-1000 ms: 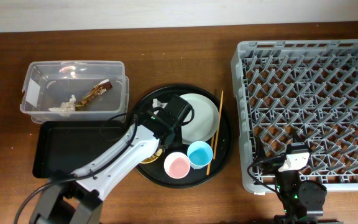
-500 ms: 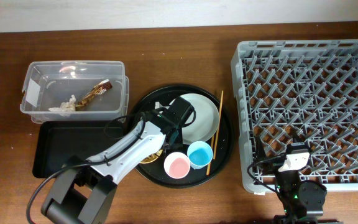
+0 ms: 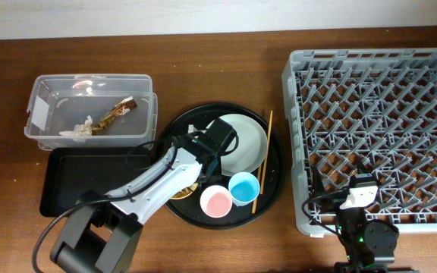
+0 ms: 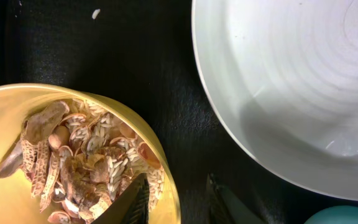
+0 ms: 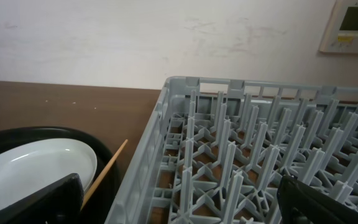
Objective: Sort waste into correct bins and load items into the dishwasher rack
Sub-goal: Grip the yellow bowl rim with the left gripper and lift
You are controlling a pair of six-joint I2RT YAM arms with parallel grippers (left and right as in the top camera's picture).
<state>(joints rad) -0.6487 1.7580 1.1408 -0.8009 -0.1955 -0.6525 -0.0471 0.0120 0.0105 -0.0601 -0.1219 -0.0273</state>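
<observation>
Yellow bowl [image 4: 55,88] of food scraps [image 4: 73,162] sits on the round black tray [image 4: 166,74]. My left pincer [image 4: 177,183] straddles its rim, narrowed; whether it is clamped I cannot tell. Right pincer [image 5: 179,199] gapes empty by the rack [image 5: 166,124].

Brown wooden counter [image 3: 226,68], bearing clear tub [image 3: 150,114] and shallow black tray [image 3: 74,182] left, round black tray [image 3: 234,216] centre, grey rack [image 3: 378,56] right.
</observation>
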